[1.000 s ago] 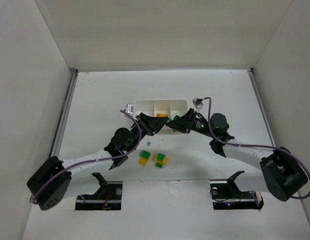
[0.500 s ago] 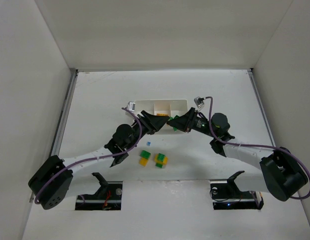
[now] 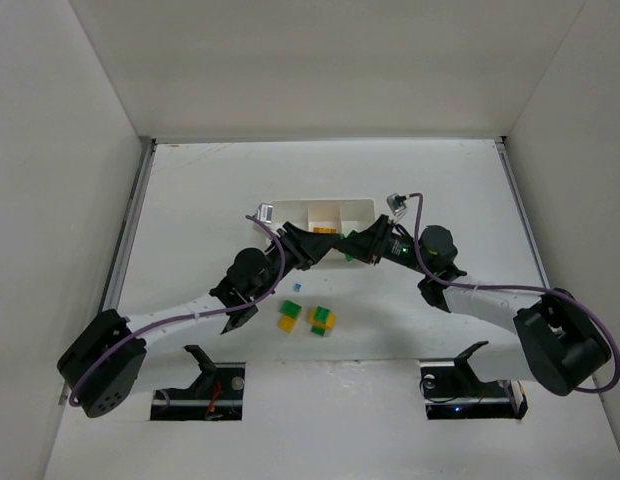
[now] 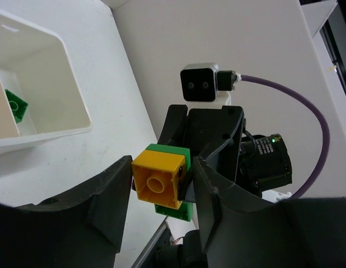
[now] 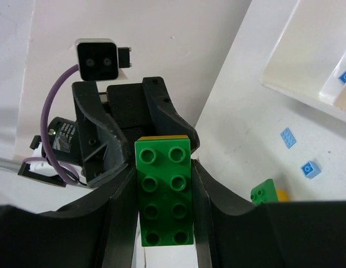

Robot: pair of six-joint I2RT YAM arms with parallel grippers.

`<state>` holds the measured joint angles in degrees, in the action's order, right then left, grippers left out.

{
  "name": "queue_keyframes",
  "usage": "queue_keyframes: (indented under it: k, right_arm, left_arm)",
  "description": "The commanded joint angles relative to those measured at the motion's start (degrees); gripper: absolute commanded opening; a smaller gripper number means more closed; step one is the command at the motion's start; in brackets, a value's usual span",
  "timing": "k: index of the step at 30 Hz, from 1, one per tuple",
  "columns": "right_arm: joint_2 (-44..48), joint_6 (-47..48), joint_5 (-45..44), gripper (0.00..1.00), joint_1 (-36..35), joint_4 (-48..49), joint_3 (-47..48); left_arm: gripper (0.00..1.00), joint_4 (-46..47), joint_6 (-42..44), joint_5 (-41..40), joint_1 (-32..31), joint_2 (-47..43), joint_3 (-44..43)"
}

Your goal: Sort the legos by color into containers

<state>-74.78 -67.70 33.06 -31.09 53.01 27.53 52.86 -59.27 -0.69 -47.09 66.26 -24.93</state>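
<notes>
My left gripper (image 4: 159,184) is closing on a yellow brick (image 4: 156,180). My right gripper (image 5: 163,195) is shut on the long green brick (image 5: 163,190) stuck to it. The two bricks are still joined, held in the air between the grippers, just in front of the white tray (image 3: 290,212). In the top view the left gripper (image 3: 312,247) and the right gripper (image 3: 355,247) meet tip to tip. The tray's end compartment holds a green brick (image 4: 15,104); its middle one holds yellow pieces (image 3: 325,231).
On the table in front of the arms lie a tiny blue brick (image 3: 296,287), a green-on-yellow stack (image 3: 288,315) and another green and yellow stack (image 3: 321,320). Two small blue pieces (image 5: 288,137) lie near the tray's wall (image 5: 307,50).
Both grippers, with the joined bricks between them, have stayed almost still. The loose bricks have not moved.
</notes>
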Motion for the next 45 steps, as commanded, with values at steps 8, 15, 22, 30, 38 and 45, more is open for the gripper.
queue_keyframes:
  k: [8, 15, 22, 30, 38, 45]
  right_arm:
    - [0.0, 0.9, -1.1, 0.34, 0.1, 5.1, 0.4]
    - [-0.7, 1.1, -1.1, 0.43, 0.1, 5.1, 0.5]
    - [-0.8, 1.3, -1.1, 0.54, 0.1, 5.1, 0.5]
    - [-0.7, 1.3, -0.5, 0.61, 0.1, 5.1, 0.1]
    - [-1.0, 1.3, 0.6, 0.52, 0.4, 5.1, 0.0]
    - [-2.1, 1.6, 1.0, 0.3, 0.1, 5.6, -0.2]
  left_arm:
    - [0.27, 3.1, -0.9, -1.2, -0.3, -4.4, -0.5]
    - [0.19, 3.0, -2.1, -1.2, 0.2, -4.3, -0.1]
    - [0.18, 3.1, -2.4, -1.0, 1.7, -3.9, 0.8]
    - [0.18, 3.7, -3.7, -0.5, 3.5, -3.2, 1.5]
    - [0.18, 3.3, -4.0, 0.9, 4.3, -3.2, 1.5]
    - [0.18, 3.0, -4.1, 2.2, 5.0, -3.6, 1.5]
